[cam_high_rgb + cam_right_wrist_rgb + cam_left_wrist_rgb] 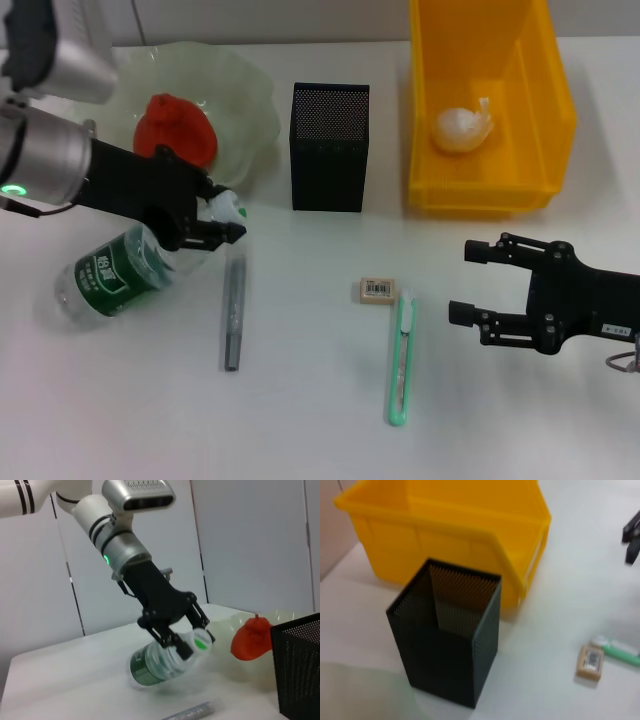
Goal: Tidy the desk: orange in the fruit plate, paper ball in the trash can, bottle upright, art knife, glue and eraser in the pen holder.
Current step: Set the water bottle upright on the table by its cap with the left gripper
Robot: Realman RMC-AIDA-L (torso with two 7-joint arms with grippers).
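**Bottle half-raised, three items still loose**

White desk lay under me, partly tidied. My left gripper [215, 222] had its fingers closed on the neck of the bottle [115, 275], just below the white cap; the bottle was tilted, its base low and its cap end lifted, in front of the plate [250, 110]. My right gripper [480, 282] hovered over the desk's right side, jaws spread wide, holding nothing.

I judged two jobs done: the orange [175, 128] sat in the plate, and the paper ball [462, 128] lay in the yellow bin [560, 110]. The bottle was not yet upright. Still out on the desk were the grey glue stick [233, 310], the eraser [377, 291] and the green knife [401, 362] just beside it, all well short of the black holder [329, 150].
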